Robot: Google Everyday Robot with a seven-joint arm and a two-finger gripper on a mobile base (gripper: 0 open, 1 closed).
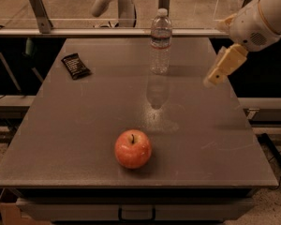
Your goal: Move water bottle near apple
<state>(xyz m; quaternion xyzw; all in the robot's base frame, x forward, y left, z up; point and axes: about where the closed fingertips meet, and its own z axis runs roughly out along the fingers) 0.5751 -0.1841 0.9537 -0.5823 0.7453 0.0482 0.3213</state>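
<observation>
Water bottle [160,41] upright near far edge of worktop [75,130], centre. Apple [133,148] near front edge (well apart from bottle). Gripper [215,75] over right edge, holding nothing; fully open. Black snack wrapper [76,65] near far-left corner.

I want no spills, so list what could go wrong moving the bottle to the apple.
The bottle stands tall near the far edge of the table; a sideways knock from the gripper, hovering right of it in the view, could tip it. The apple is round and loose; a bottle set down against it might roll it away.
</observation>
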